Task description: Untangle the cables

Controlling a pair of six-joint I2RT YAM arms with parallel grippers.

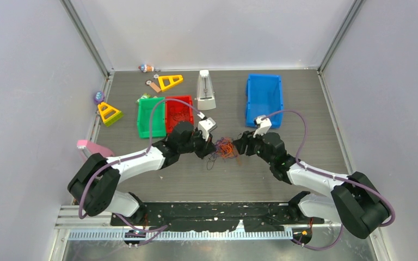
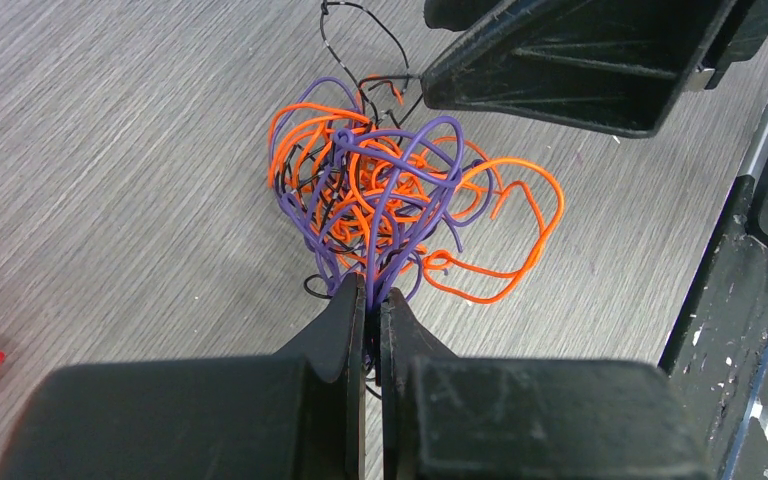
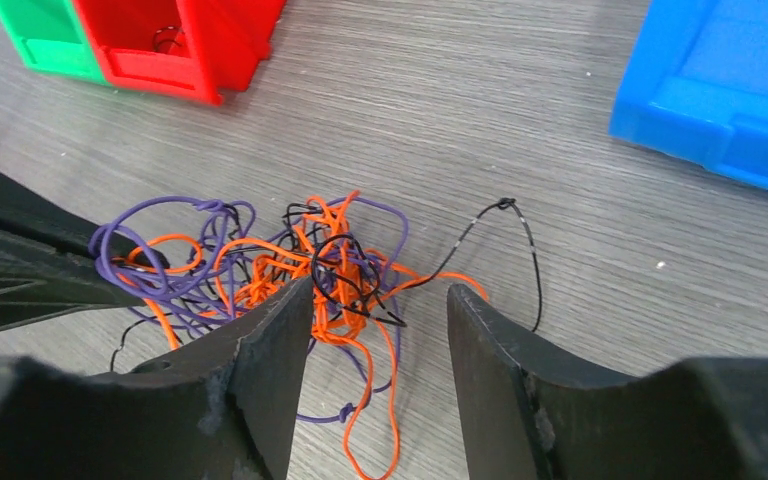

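Note:
The cables (image 1: 224, 148) form a small tangled clump of orange, purple and black strands held up above the table between my two grippers. In the left wrist view the cables (image 2: 390, 200) fan out from my left gripper (image 2: 373, 292), which is shut on a bundle of purple strands. The right wrist view has the cables (image 3: 290, 260) in front of my right gripper (image 3: 380, 295); its fingers stand apart, with orange and black strands between them and nothing pinched. My left gripper (image 1: 209, 145) is at the clump's left, my right gripper (image 1: 238, 147) at its right.
A green bin (image 1: 151, 117) and a red bin (image 1: 178, 113) stand behind the left arm, a blue bin (image 1: 264, 98) at the back right. A white metronome-like object (image 1: 206, 89), yellow triangles (image 1: 170, 81) and small toys lie along the back left.

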